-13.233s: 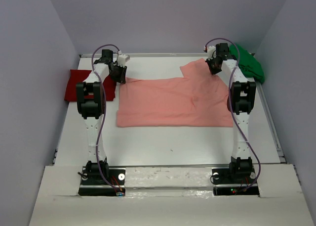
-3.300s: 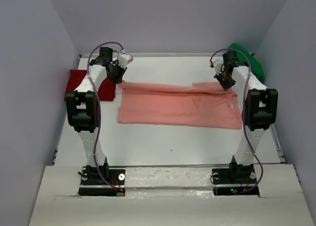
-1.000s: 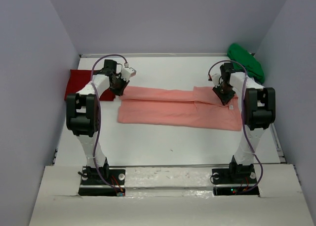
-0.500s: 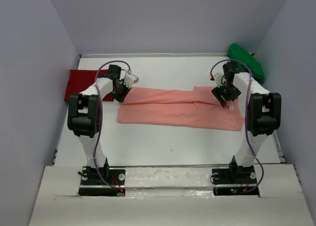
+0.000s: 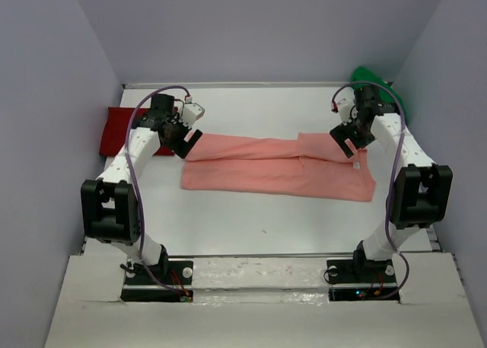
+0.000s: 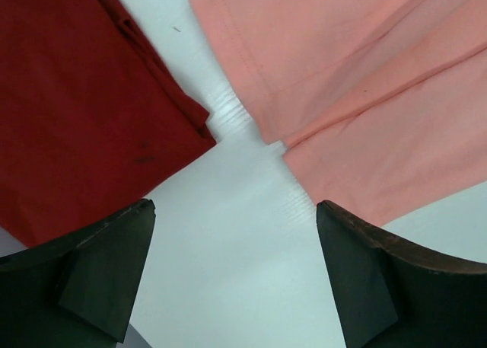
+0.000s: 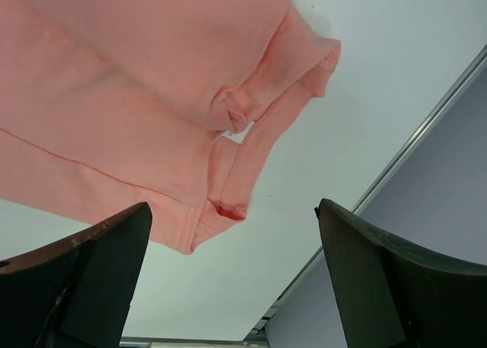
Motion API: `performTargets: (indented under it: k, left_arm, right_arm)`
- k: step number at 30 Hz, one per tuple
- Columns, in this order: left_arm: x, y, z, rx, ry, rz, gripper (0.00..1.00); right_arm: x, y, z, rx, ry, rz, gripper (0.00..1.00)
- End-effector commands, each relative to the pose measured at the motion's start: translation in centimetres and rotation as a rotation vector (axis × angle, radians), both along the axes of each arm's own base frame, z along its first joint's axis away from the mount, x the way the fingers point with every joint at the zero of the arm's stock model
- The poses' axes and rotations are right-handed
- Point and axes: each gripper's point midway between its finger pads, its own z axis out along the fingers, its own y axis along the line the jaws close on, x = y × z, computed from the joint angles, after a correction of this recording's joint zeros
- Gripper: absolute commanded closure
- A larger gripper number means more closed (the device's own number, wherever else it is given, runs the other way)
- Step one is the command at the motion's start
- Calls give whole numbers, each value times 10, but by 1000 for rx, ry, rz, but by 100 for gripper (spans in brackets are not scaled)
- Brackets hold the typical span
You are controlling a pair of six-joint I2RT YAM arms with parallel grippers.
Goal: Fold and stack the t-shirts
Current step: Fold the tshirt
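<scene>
Salmon-pink t-shirt [image 5: 278, 165] lies mid-way across the table [image 5: 259, 220] as a long folded band. Deep red t-shirt [image 5: 116, 129] sits at the left edge and green t-shirt [image 5: 383, 94] is bunched far right. Left gripper [image 5: 186, 138] and right gripper [image 5: 353, 138] hang over the band's ends, jaws wide, holding nothing. The cloth is judged light and limp; it is best pinched at the end hems.

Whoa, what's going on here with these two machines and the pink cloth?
Two robot arms are folding t-shirts on a white table. The salmon-pink shirt lies flat, folded into a long band. The left tool and the right tool hang open above its two far corners, holding nothing. The deep red shirt lies flat at the left edge, and the green shirt sits bunched in the far right corner.
</scene>
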Motion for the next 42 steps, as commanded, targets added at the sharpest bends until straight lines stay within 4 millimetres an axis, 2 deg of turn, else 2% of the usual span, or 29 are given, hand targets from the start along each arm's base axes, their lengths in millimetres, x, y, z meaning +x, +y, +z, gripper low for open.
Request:
performTargets:
  k: [1, 2, 3, 4, 7, 8, 9, 10, 11, 12, 13, 14, 15, 16, 17, 18, 20, 26, 32, 36, 38, 42]
  left_arm:
    - [-16, 11, 20, 28, -41, 43, 1]
    - [-16, 11, 24, 22, -56, 52, 1]
    - [-15, 13, 26, 7, -71, 75, 1]
    - [-12, 14, 37, -12, -118, 93, 1]
    - [-10, 20, 49, -57, -169, 136, 1]
    - [-10, 25, 55, -65, -192, 156, 1]
    - [-7, 26, 60, -74, -220, 165, 1]
    - [-8, 31, 62, -84, -235, 191, 1]
    - [-8, 33, 63, -89, -245, 200, 1]
    - [-6, 35, 65, -91, -257, 210, 1]
    - [-7, 38, 62, -94, -257, 235, 1]
    - [-6, 44, 61, -88, -261, 252, 1]
    - [-6, 46, 58, -84, -255, 257, 1]
    - [-8, 48, 53, -80, -243, 263, 1]
    - [-8, 52, 50, -71, -237, 278, 1]
    - [-9, 54, 48, -68, -233, 285, 1]
    - [-13, 58, 39, -61, -217, 298, 1]
    - [-17, 63, 35, -34, -226, 312, 1]
    - [-19, 63, 30, -32, -205, 309, 1]
    - [-20, 63, 37, -34, -218, 311, 1]
    - [-22, 63, 41, -35, -230, 311, 1]
    - [-25, 64, 41, -30, -234, 314, 1]
  right_arm:
    - [25, -7, 33, -18, -152, -33, 5]
    - [31, -8, 35, -18, -171, -43, 5]
    - [45, -7, 41, -9, -212, -60, 5]
    - [52, -6, 43, 6, -232, -81, 6]
    - [76, -1, 44, 43, -259, -103, 11]
    - [89, 0, 33, 51, -249, -118, 13]
    - [104, 1, 44, 69, -291, -141, 16]
    - [122, 5, 44, 99, -307, -152, 18]
    - [124, 8, 29, 112, -275, -144, 19]
    - [138, 18, 40, 166, -308, -134, 23]
    - [141, 22, 36, 188, -290, -127, 25]
    - [147, 30, 16, 227, -239, -124, 26]
    - [151, 34, 12, 249, -218, -122, 28]
    - [156, 42, 21, 286, -212, -103, 33]
    - [160, 45, 1, 300, -166, -105, 35]
    - [166, 49, 5, 320, -173, -95, 36]
    - [168, 51, -6, 327, -146, -89, 37]
    - [167, 62, -39, 354, -78, -61, 37]
    - [148, 67, -67, 374, 9, -53, 38]
    - [140, 66, -77, 368, 37, -54, 38]
    - [136, 72, -82, 374, 60, -44, 39]
    - [130, 74, -88, 382, 82, -41, 40]
